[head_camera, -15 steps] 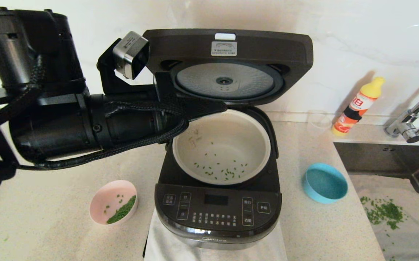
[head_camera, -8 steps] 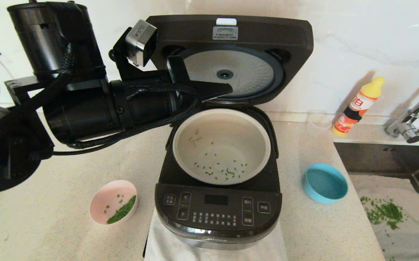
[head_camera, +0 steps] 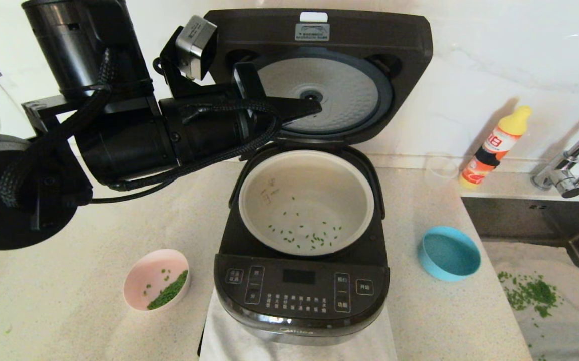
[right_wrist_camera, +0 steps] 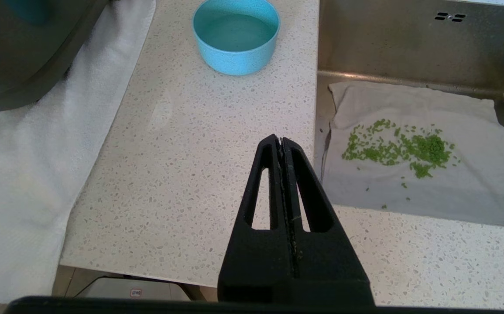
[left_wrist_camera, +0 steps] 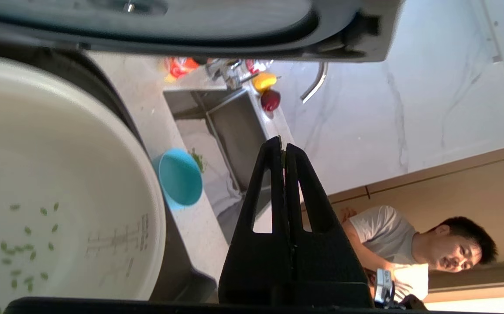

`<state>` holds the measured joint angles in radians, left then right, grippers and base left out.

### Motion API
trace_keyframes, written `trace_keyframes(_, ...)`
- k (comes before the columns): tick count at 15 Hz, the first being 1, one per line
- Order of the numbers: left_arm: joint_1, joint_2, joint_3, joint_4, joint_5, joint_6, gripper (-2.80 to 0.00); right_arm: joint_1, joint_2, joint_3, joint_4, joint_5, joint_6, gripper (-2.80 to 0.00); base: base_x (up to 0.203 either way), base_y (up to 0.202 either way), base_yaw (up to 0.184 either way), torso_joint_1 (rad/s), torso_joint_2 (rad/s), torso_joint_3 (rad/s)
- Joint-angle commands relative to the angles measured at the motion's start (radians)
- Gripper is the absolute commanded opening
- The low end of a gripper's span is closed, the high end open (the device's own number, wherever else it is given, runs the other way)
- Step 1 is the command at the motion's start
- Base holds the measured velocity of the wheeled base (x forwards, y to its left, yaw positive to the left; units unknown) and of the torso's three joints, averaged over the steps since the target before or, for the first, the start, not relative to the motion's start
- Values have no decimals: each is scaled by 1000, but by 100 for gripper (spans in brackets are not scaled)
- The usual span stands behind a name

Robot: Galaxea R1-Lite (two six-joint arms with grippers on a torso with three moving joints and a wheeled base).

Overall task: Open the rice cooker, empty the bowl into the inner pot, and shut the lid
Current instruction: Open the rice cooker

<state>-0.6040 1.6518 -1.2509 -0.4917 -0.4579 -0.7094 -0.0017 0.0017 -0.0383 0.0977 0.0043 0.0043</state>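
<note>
Pink, lower left of the head view, the bowl (head_camera: 156, 279) sits on the worktop (head_camera: 58, 321) beside the cooker (head_camera: 302, 296) with green bits in it, within the left arm's reach, judging by its place. Upper left, the left tool (head_camera: 317, 106), clenched and empty, lies across the propped-up lid (head_camera: 359, 37), above the pot (head_camera: 264, 175), which holds only scattered green bits. At right stands an empty blue bowl (head_camera: 448, 253). The right tool (right_wrist_camera: 281, 141), pressed together on nothing, hangs over the worktop edge by the sink (right_wrist_camera: 409, 52).
</note>
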Motion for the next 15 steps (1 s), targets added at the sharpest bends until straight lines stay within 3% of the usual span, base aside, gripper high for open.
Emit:
trace_keyframes(1, 1, 10, -30, -2, -1, -5, -280, 0, 0, 0, 1, 0, 0, -280, 0, 0, 0, 0, 0, 0)
trace_keyframes(15, 21, 82, -123, -1, 1, 5, -280, 0, 0, 0, 1, 0, 0, -280, 0, 0, 0, 0, 0, 0)
